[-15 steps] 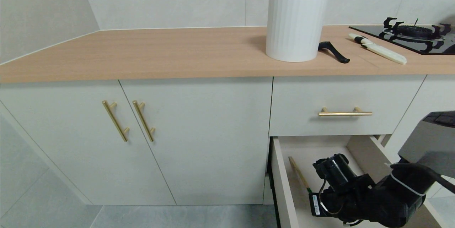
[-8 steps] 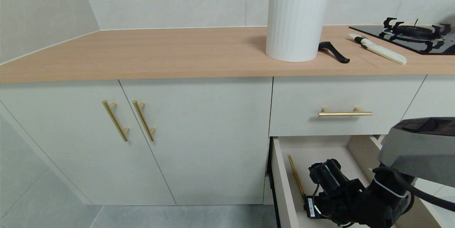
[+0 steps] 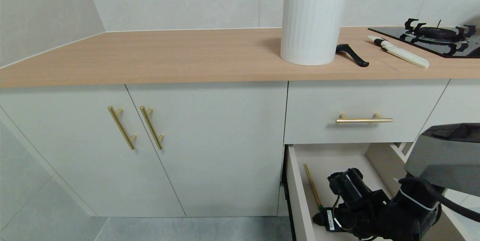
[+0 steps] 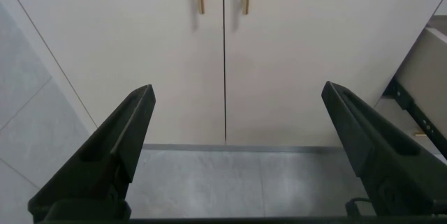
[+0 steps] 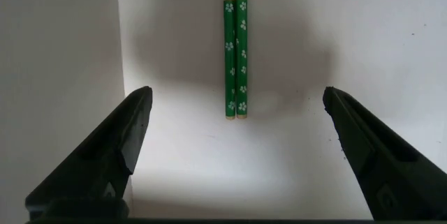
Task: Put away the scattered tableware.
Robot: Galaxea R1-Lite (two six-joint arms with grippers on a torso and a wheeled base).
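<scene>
Green-ended chopsticks (image 5: 235, 42): stowed, left side of open drawer (image 3: 300, 199). Right gripper (image 5: 235, 95) spread wide above them, empty; left gripper (image 4: 237, 91) likewise wide. Outstanding on countertop (image 3: 168, 57): white knife (image 3: 398, 51), black utensil (image 3: 351, 55).

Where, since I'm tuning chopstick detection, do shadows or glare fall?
Right wrist view: a soft shadow lies across the drawer floor beside the chopsticks, with no glare on them. Head view: the white container casts a faint shadow on the countertop at its left.
</scene>
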